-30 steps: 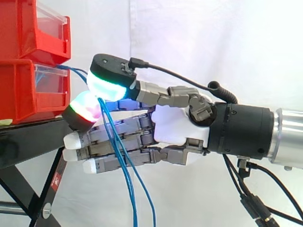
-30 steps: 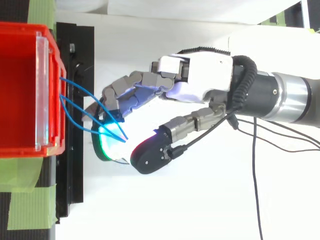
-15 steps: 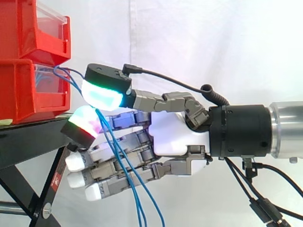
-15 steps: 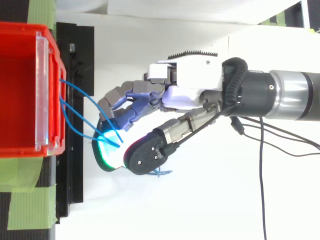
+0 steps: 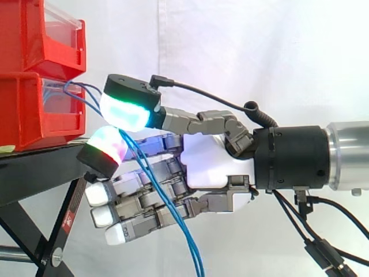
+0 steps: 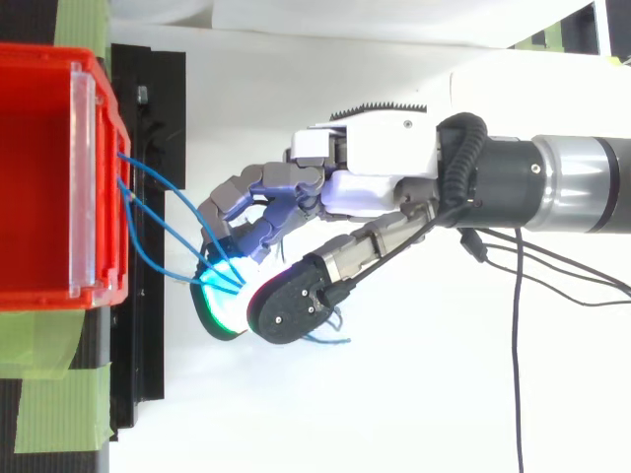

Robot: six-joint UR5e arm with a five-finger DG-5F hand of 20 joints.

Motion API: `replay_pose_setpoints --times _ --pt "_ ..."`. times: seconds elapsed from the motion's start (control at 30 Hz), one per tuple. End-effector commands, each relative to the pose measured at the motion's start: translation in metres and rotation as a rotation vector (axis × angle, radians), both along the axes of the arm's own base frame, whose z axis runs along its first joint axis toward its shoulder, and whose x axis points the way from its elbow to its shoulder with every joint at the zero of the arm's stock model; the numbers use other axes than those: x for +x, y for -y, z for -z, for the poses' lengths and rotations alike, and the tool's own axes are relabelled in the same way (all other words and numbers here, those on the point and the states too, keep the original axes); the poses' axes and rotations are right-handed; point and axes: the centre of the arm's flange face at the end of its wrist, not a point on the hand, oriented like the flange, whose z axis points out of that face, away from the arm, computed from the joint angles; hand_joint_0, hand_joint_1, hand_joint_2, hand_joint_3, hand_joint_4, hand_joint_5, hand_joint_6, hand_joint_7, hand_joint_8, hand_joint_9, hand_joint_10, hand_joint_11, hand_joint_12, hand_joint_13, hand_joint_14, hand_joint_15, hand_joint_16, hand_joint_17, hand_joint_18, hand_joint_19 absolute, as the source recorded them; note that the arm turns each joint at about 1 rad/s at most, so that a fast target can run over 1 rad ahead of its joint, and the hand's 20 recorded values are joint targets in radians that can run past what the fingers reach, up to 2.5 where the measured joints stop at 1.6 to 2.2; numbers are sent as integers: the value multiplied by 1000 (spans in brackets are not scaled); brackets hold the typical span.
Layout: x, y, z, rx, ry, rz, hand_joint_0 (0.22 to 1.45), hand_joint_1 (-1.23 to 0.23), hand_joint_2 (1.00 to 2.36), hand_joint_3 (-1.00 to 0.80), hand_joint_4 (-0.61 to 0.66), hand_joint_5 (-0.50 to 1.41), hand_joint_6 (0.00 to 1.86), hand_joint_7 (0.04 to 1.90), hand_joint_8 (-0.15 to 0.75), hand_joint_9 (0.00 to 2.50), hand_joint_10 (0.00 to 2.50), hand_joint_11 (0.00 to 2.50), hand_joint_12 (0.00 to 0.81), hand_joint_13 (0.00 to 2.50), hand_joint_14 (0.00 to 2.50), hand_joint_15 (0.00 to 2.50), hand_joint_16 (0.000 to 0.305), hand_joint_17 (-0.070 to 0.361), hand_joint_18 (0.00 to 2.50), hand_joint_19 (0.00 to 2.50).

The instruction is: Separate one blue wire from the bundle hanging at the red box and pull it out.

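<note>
Your hand (image 5: 213, 161) pinches thin, limp, probably slippery wires (image 5: 188, 248) between its pads (image 5: 124, 112); grip one near the box (image 5: 34, 109).

You had the hand (image 5: 213, 164) right of the stacked bins (image 5: 34, 40) on the stand (image 5: 34, 173), wires (image 5: 193, 254) running from the lower bin (image 5: 23, 115) between its fingers (image 5: 124, 109).

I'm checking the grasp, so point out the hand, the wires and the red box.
hand (image 5: 213, 161): side view, white palm.
wires (image 5: 188, 242): side view, strands hanging below the hand.
red box (image 5: 23, 115): side view, lower bin's side wall.
</note>
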Motion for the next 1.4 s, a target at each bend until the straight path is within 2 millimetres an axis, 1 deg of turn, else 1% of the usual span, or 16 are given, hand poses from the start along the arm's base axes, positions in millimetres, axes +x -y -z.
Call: replay_pose_setpoints --times 0.0,0.13,0.27,0.37,0.5,0.6,0.7,0.8,0.83,0.87,0.93,0.97,1.07,1.2,1.27,1.37 --pt "0 1 -1 40 -15 5 660 -634 1018 -296 270 -168 715 1113 333 804 19 747 335 1253 12 1426 40 90 472 428" --pt "-2 1 1 44 -31 4 662 -633 1018 -298 269 -168 716 1109 335 813 18 763 320 1281 6 1568 41 92 503 466" --pt "-2 1 1 46 -31 4 663 -632 1018 -299 267 -168 716 1100 334 818 18 778 317 1288 2 1611 41 93 529 499" --pt "-2 1 0 46 -29 2 664 -632 1018 -304 271 -168 716 1106 332 818 18 778 326 1286 2 1614 41 93 533 498" --pt "-2 1 0 43 -29 2 663 -631 1017 -304 270 -169 717 1103 332 818 18 777 318 1278 2 1615 41 93 532 508" --pt "-2 1 0 43 -29 2 662 -632 1018 -300 269 -169 718 1099 328 815 18 781 333 1259 5 1588 42 94 533 506" --pt "-2 1 0 43 -29 2 661 -630 1018 -301 268 -170 718 1099 330 808 18 773 357 1176 17 1422 42 94 528 505" --pt "-2 1 1 41 -31 2 661 -627 1017 -305 261 -170 718 1108 327 800 18 773 371 1129 22 1331 41 93 523 506" --pt "-2 1 0 43 -29 2 662 -624 1017 -305 267 -170 719 1102 329 802 18 760 384 1079 25 1201 41 93 522 489" --pt "-2 1 0 42 -29 2 661 -624 1017 -303 262 -170 721 1095 329 804 18 757 411 951 27 862 40 89 515 437" --pt "-2 1 1 42 -29 2 660 -624 1018 -301 265 -171 723 1095 334 800 18 736 397 842 19 466 35 80 467 340" --pt "-2 1 0 42 -29 2 660 -624 1018 -298 265 -171 724 1089 332 799 15 729 393 828 15 363 34 76 452 301" --pt "-1 1 0 42 -28 2 658 -622 1018 -293 263 -172 727 1081 339 795 17 716 384 802 8 208 30 67 425 246" --pt "-2 1 1 42 -29 2 657 -613 1017 -290 259 -172 730 1081 336 790 17 707 378 735 8 189 30 67 408 246" --pt "-2 1 1 42 -29 2 654 -604 1018 -288 255 -173 733 1087 329 753 17 694 360 648 8 218 35 78 386 289" --pt "-2 1 1 42 -29 2 650 -597 1018 -287 252 -176 741 1070 314 704 17 687 370 591 11 274 38 86 363 332"
